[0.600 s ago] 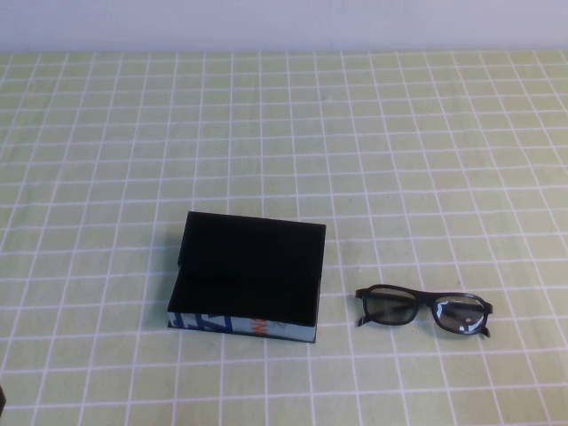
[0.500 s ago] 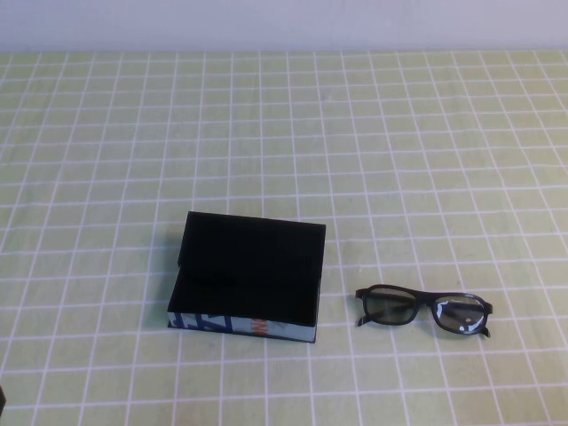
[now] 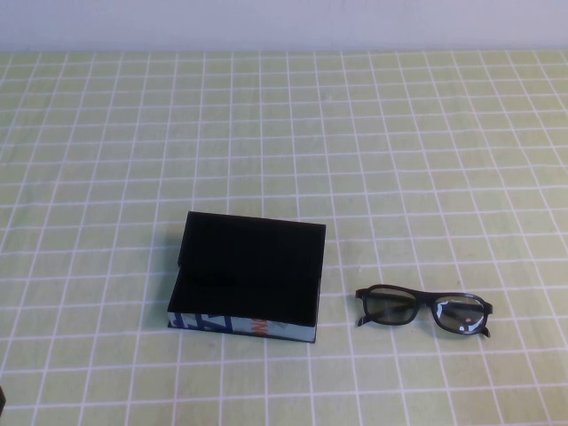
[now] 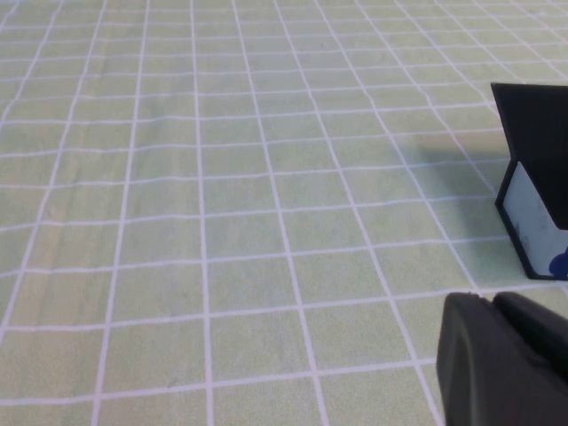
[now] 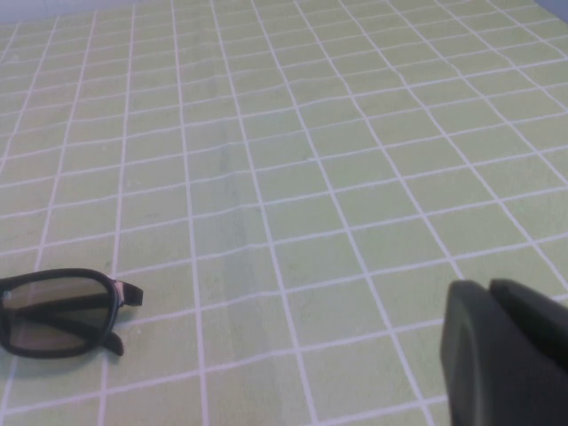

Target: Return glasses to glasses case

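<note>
The glasses case (image 3: pixel 247 275) lies open on the green checked cloth, its black lid tilted up at the back and its light printed band facing the front edge. The black glasses (image 3: pixel 423 309) lie on the cloth just right of it, apart from it, arms folded. The case's corner shows in the left wrist view (image 4: pixel 537 177), the glasses in the right wrist view (image 5: pixel 55 311). My left gripper (image 4: pixel 491 300) is shut and empty, low over the cloth short of the case. My right gripper (image 5: pixel 486 286) is shut and empty, off to the side of the glasses.
The green cloth with a white grid (image 3: pixel 284 133) covers the whole table up to a pale wall at the back. Only a dark sliver of my left arm (image 3: pixel 2 401) shows at the high view's bottom left corner.
</note>
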